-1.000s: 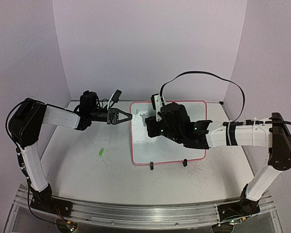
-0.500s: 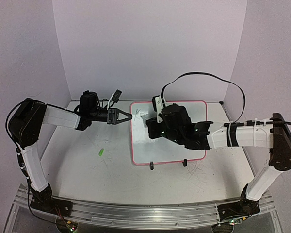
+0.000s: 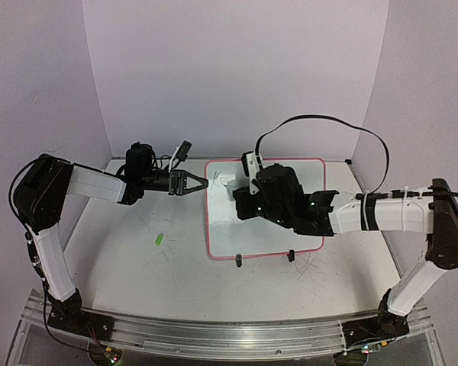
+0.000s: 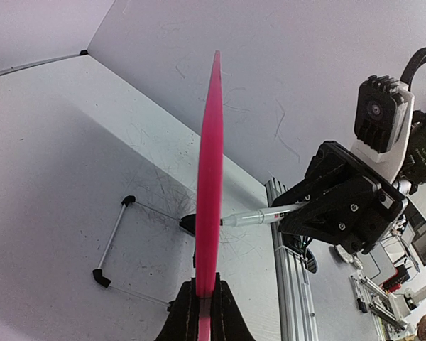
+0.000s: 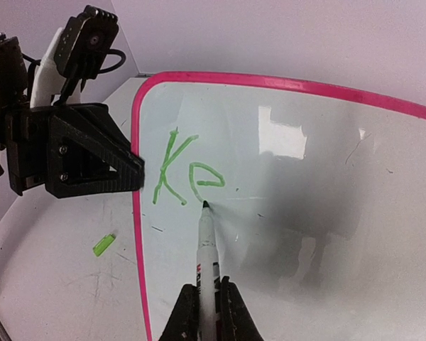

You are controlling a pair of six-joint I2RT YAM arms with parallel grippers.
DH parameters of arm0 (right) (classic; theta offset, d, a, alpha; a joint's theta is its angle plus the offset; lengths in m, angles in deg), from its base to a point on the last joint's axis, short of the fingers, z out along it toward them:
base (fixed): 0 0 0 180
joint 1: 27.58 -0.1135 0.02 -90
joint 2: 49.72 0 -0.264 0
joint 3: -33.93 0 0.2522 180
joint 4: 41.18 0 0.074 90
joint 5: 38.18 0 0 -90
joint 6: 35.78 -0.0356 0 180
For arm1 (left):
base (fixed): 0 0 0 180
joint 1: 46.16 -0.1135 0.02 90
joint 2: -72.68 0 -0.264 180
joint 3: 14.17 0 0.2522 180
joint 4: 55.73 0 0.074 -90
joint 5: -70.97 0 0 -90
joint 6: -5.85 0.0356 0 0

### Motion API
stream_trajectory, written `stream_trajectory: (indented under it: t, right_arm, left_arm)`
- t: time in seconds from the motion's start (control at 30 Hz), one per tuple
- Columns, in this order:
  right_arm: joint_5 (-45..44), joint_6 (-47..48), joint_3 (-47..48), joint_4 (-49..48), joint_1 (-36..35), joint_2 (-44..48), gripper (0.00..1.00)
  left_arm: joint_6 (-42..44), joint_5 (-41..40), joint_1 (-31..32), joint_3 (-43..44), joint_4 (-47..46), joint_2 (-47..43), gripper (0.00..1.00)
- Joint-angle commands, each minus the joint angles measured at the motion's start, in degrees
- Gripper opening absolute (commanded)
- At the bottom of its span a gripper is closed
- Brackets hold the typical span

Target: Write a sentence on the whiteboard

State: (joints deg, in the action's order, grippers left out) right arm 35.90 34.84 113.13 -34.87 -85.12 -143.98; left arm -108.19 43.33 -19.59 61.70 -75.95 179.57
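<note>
The right gripper [image 5: 206,312] pinches the marker [image 5: 207,249], whose long axis runs from the jaws to its tip. The tip touches the whiteboard [image 5: 326,213] just beside the sentence [image 5: 188,177], so far only "Ke", near the whiteboard's top left corner. The left gripper [image 3: 195,183] clamps the whiteboard's left edge. I judge the next letters belong toward its free right side.

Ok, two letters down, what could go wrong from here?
The left jaws pinch only the board's thin frame at one edge; pen pressure could twist or slide it. The marker tip rests right by the "Ke"; a backward drag could smear it. The right arm covers much of the board from above, so drifting lines may go unseen there.
</note>
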Motion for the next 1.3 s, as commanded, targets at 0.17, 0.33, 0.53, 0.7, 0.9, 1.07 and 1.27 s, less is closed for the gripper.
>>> stream_trajectory:
  t: [0.17, 0.33, 0.53, 0.7, 0.9, 1.07, 1.27]
  right_arm:
    - [0.70, 1.79, -2.92, -0.73, 0.11, 6.54, 0.00]
    - [0.05, 2.51, -3.59, -2.09, 1.16, 7.92, 0.00]
    - [0.17, 3.23, -1.97, -2.31, 1.46, 5.65, 0.00]
    - [0.05, 3.64, -0.98, -2.77, 1.60, 4.66, 0.00]
    - [0.90, 3.56, 0.17, -3.05, 1.73, 3.40, 0.00]
    - [1.10, 3.51, 0.62, -3.19, 1.73, 2.58, 0.00]
    - [0.90, 2.73, -0.10, -3.10, 1.73, 2.71, 0.00]
  left_arm:
    - [0.19, 2.88, 0.50, 0.26, -1.16, -2.49, 0.00]
    - [0.13, 2.92, 0.50, 0.48, -1.11, -2.39, 0.00]
    - [0.21, 2.83, 0.49, 0.25, -1.15, -2.56, 0.00]
    - [0.21, 2.91, 0.47, 0.24, -1.17, -2.65, 0.00]
    - [0.21, 2.89, 0.46, 0.29, -1.16, -2.74, 0.00]
    - [0.21, 2.97, 0.48, 0.27, -1.18, -2.75, 0.00]
    - [0.21, 2.87, 0.46, 0.21, -1.16, -2.75, 0.00]
